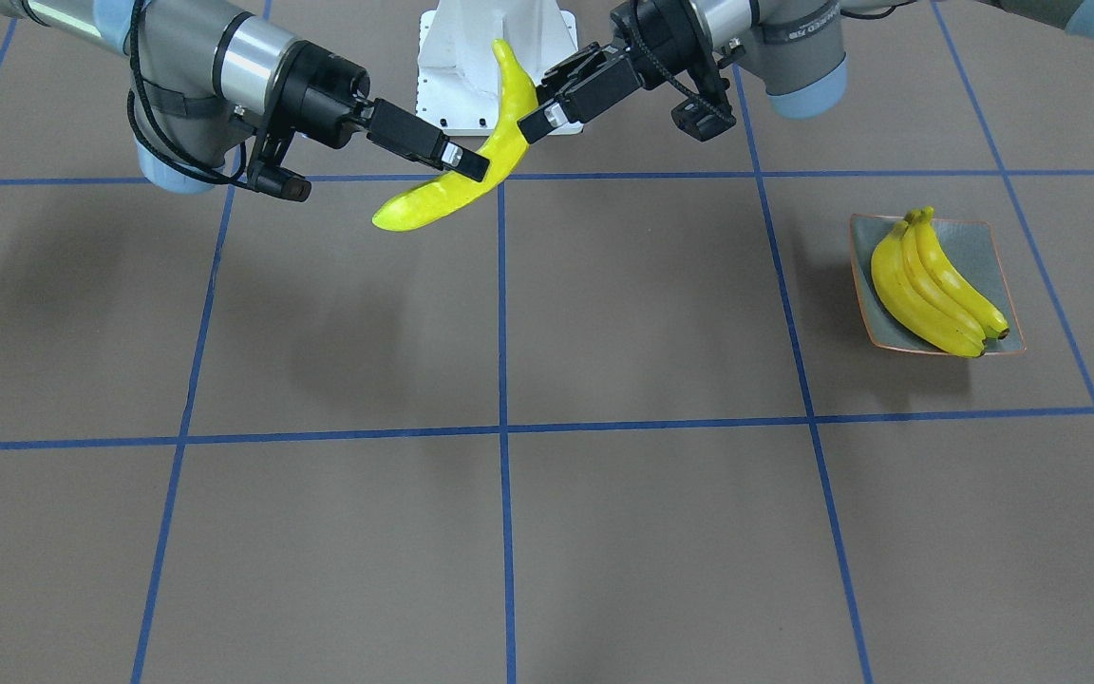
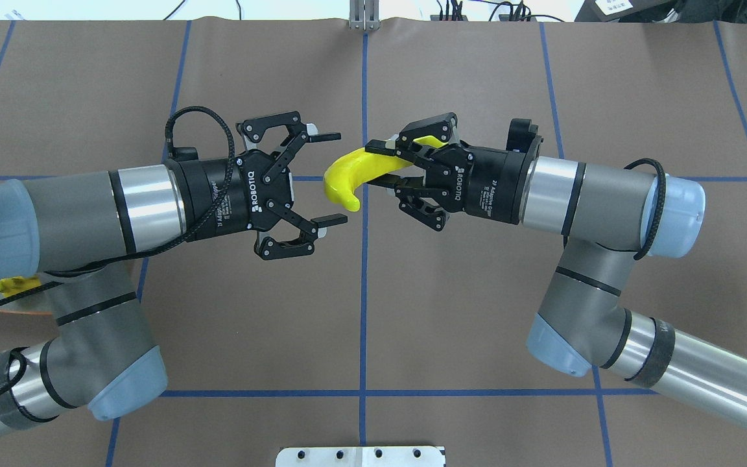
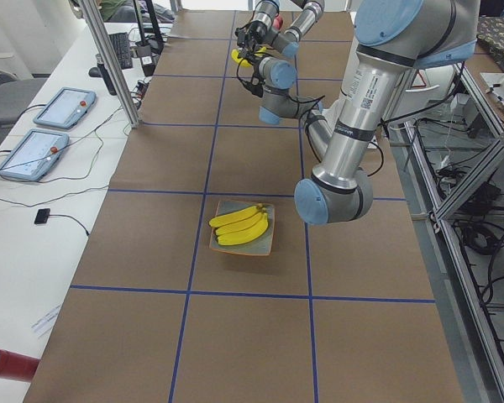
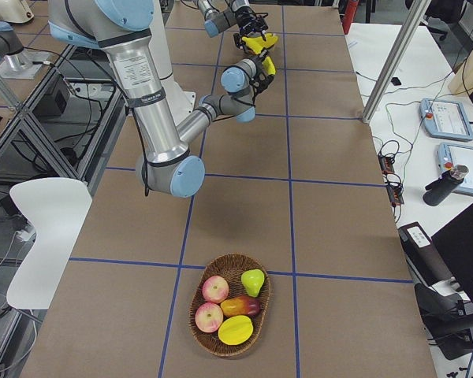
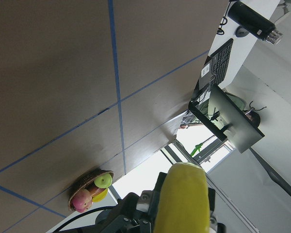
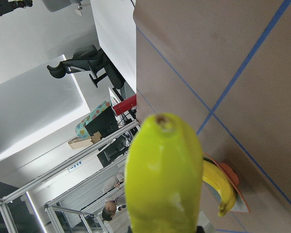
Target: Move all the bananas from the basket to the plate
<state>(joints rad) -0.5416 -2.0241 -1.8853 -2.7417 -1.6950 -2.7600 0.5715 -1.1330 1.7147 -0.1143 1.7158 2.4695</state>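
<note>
bananas are what i am moving, and one banana (image 1: 501,142) is up in the air over the middle of the desk (image 1: 651,313), between my two arms. the right pincer (image 2: 380,165) is closed tight on it, near the middle of the fruit. the left pincer (image 2: 334,178) is spread wide and grips nothing.

three more bananas (image 1: 932,285) lie side by side on the plate (image 1: 979,242). the plate sits on the robot's left side, well apart from the arms. the basket (image 4: 221,351) is far off on the robot's right side. i see other fruit (image 4: 238,305) in it but no banana, so i think this is the last one to go.

what matters now is how the banana lies. its long way runs from one pincer to the other, and its free end curls back toward the robot's side of the desk. from above, that free end sits in the gap between the open left fingers (image 2: 325,137) and points toward the robot's side.

the left arm is the one nearer the plate, so i think this is a pass from right to left. next, i guess the left fingers should close on the free end before the right ones let go. if the right lets go too soon, the banana could drop on the desk. the skin looks smooth and shiny, so it may slip.
</note>
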